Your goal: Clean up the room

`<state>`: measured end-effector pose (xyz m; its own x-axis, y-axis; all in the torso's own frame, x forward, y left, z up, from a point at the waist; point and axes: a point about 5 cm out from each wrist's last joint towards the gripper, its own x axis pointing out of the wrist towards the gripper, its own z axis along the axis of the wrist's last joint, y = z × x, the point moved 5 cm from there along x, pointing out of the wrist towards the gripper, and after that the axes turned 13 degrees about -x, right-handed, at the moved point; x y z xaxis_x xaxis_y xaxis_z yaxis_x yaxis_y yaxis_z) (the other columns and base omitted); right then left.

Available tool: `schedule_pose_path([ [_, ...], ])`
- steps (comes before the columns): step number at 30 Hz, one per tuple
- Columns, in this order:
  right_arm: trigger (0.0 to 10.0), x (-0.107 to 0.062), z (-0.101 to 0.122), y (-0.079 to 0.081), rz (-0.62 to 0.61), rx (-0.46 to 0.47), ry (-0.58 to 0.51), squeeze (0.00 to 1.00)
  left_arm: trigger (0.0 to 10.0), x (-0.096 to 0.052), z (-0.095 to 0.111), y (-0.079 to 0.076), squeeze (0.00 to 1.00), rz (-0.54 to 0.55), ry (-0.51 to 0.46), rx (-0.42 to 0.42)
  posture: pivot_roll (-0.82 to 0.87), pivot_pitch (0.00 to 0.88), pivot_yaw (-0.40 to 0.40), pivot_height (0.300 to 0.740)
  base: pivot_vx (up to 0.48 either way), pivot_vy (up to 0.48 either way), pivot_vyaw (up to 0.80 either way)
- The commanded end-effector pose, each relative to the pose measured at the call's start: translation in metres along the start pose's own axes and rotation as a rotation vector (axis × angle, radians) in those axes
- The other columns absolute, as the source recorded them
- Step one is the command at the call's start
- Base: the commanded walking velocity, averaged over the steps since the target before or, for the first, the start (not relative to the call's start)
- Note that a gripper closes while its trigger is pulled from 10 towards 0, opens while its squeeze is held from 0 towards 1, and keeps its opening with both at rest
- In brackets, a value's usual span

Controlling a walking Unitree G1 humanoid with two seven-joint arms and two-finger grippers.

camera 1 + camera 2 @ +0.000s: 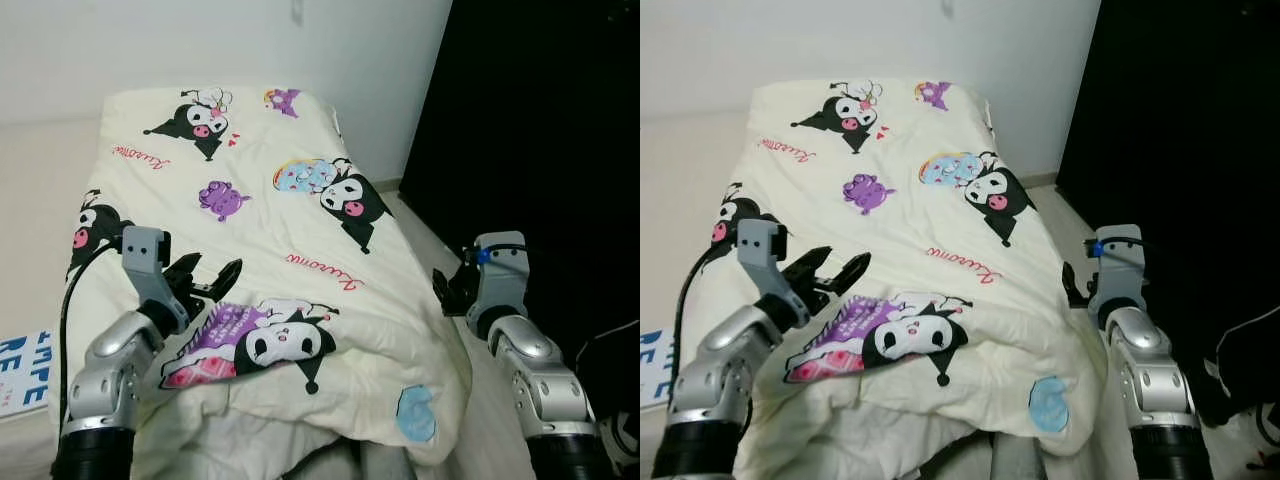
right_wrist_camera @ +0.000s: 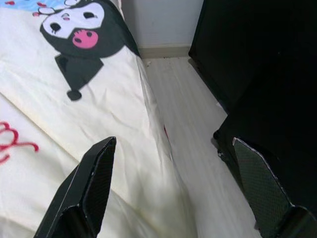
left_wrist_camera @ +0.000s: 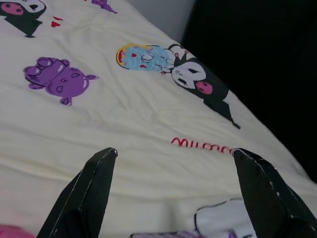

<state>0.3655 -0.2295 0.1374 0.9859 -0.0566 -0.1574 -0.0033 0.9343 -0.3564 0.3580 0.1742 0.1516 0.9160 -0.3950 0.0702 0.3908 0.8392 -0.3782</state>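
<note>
**Quilt spread, near hem still bunched**

The quilt (image 1: 270,230) (cream, cartoon print) lies flat over most of the bed, running from the wall end down to the robot. Far and middle parts look smooth. The near edge is the bit left, as I read it: it's folded under and lumpy at the foot, w/ a grey base peeking out below. So bed-making looks mostly done; what's left is tugging that front hem straight. Can't judge the rest of the room from here.

Left gripper (image 1: 211,279) is well above the quilt on the robot's left side, near the purple print, fingers spread wide, pinching nothing. Right gripper (image 2: 173,183) sits off the right edge of the bed, beside the quilt's side drop, fingers also spread and empty.

Views differ some. Head views give the whole quilt, both arms and a book (image 1: 22,372) w/ blue letters lying at lower left by the bed. Left wrist view goes close on the print and red script between its fingers (image 3: 94,183). Right wrist view adds the pale floor (image 2: 183,104), the skirting and a black cabinet (image 2: 257,59) just beside the bed.
</note>
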Motion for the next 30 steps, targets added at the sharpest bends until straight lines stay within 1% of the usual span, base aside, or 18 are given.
schedule_pose_path([
  [1, 10.0, 0.000, -0.003, 0.006, 0.018, 0.002, -0.005, 0.00, 10.0, -0.004, -0.017, 0.002, 0.00, 0.019, 0.039, -0.004, -0.15, 0.136, -0.021, 0.606, 0.000, 0.000, 0.00],
  [3, 10.0, 0.000, -0.003, 0.006, 0.018, 0.002, -0.005, 0.00, 10.0, -0.004, -0.017, 0.002, 0.00, 0.019, 0.039, -0.004, -0.15, 0.136, -0.021, 0.606, 0.000, 0.000, 0.00],
  [6, 10.0, -0.001, -0.005, 0.009, 0.027, 0.004, -0.004, 0.00, 10.0, -0.005, -0.023, 0.001, 0.00, 0.020, 0.049, -0.007, -0.15, 0.137, -0.021, 0.616, 0.000, 0.000, 0.00],
  [10, 10.0, -0.001, -0.009, 0.016, 0.052, 0.009, -0.003, 0.00, 10.0, -0.006, -0.032, 0.003, 0.00, 0.029, 0.078, -0.011, -0.15, 0.139, -0.019, 0.641, 0.000, 0.000, 0.00],
  [14, 10.0, 0.000, -0.009, 0.017, 0.057, 0.010, -0.004, 0.00, 10.0, -0.007, -0.035, 0.005, 0.00, 0.034, 0.090, -0.009, -0.15, 0.140, -0.017, 0.651, 0.000, 0.000, 0.00],
  [16, 10.0, 0.000, -0.010, 0.019, 0.064, 0.011, -0.003, 0.00, 10.0, -0.010, -0.042, 0.009, 0.00, 0.048, 0.110, -0.012, -0.15, 0.140, -0.016, 0.661, 0.000, 0.000, 0.00],
  [17, 10.0, 0.000, -0.010, 0.019, 0.064, 0.011, -0.003, 0.00, 10.0, -0.010, -0.042, 0.009, 0.00, 0.048, 0.110, -0.012, -0.15, 0.140, -0.016, 0.661, 0.000, 0.000, 0.00],
  [19, 10.0, 0.000, -0.012, 0.021, 0.073, 0.013, 0.002, 0.00, 10.0, -0.014, -0.051, 0.018, 0.00, 0.079, 0.137, -0.018, -0.15, 0.140, -0.014, 0.671, 0.000, 0.000, 0.00],
  [20, 10.0, 0.000, -0.012, 0.021, 0.073, 0.013, 0.002, 0.00, 10.0, -0.014, -0.051, 0.018, 0.00, 0.079, 0.137, -0.018, -0.15, 0.140, -0.014, 0.671, 0.000, 0.000, 0.00],
  [21, 10.0, 0.000, -0.013, 0.022, 0.076, 0.012, 0.005, 0.00, 10.0, -0.017, -0.057, 0.022, 0.00, 0.098, 0.151, -0.024, -0.15, 0.140, -0.014, 0.676, 0.000, 0.000, 0.00],
  [23, 10.0, 0.000, -0.013, 0.022, 0.076, 0.012, 0.005, 0.00, 10.0, -0.017, -0.057, 0.022, 0.00, 0.098, 0.151, -0.024, -0.15, 0.140, -0.014, 0.676, 0.000, 0.000, 0.00],
  [24, 10.0, 0.000, -0.015, 0.024, 0.079, 0.014, 0.011, 0.00, 10.0, -0.020, -0.066, 0.028, 0.00, 0.124, 0.179, -0.035, -0.15, 0.140, -0.014, 0.681, 0.000, 0.000, 0.00],
  [25, 10.0, 0.000, -0.015, 0.024, 0.079, 0.014, 0.011, 0.00, 10.0, -0.020, -0.066, 0.028, 0.00, 0.124, 0.179, -0.035, -0.15, 0.140, -0.014, 0.681, 0.000, 0.000, 0.00],
  [26, 10.0, -0.001, -0.017, 0.026, 0.083, 0.015, 0.017, 0.00, 10.0, -0.025, -0.075, 0.033, 0.00, 0.153, 0.208, -0.043, -0.15, 0.139, -0.013, 0.686, -0.480, 0.000, 0.00],
  [27, 10.0, -0.001, -0.017, 0.026, 0.083, 0.015, 0.017, 0.00, 10.0, -0.025, -0.075, 0.033, 0.00, 0.153, 0.208, -0.043, -0.15, 0.139, -0.013, 0.686, -0.480, 0.000, 0.00],
  [28, 10.0, -0.002, -0.020, 0.029, 0.089, 0.014, 0.024, 0.00, 10.0, -0.030, -0.084, 0.037, 0.00, 0.179, 0.232, -0.051, -0.16, 0.138, -0.013, 0.691, -0.480, 0.000, 0.00],
  [29, 10.0, -0.002, -0.020, 0.029, 0.089, 0.014, 0.024, 0.00, 10.0, -0.030, -0.084, 0.037, 0.00, 0.179, 0.232, -0.051, -0.16, 0.138, -0.013, 0.691, -0.480, 0.000, 0.00],
  [30, 10.0, -0.002, -0.022, 0.031, 0.093, 0.014, 0.027, 0.00, 10.0, -0.033, -0.090, 0.040, 0.00, 0.193, 0.245, -0.055, -0.16, 0.138, -0.013, 0.696, -0.480, 0.000, 0.00],
])
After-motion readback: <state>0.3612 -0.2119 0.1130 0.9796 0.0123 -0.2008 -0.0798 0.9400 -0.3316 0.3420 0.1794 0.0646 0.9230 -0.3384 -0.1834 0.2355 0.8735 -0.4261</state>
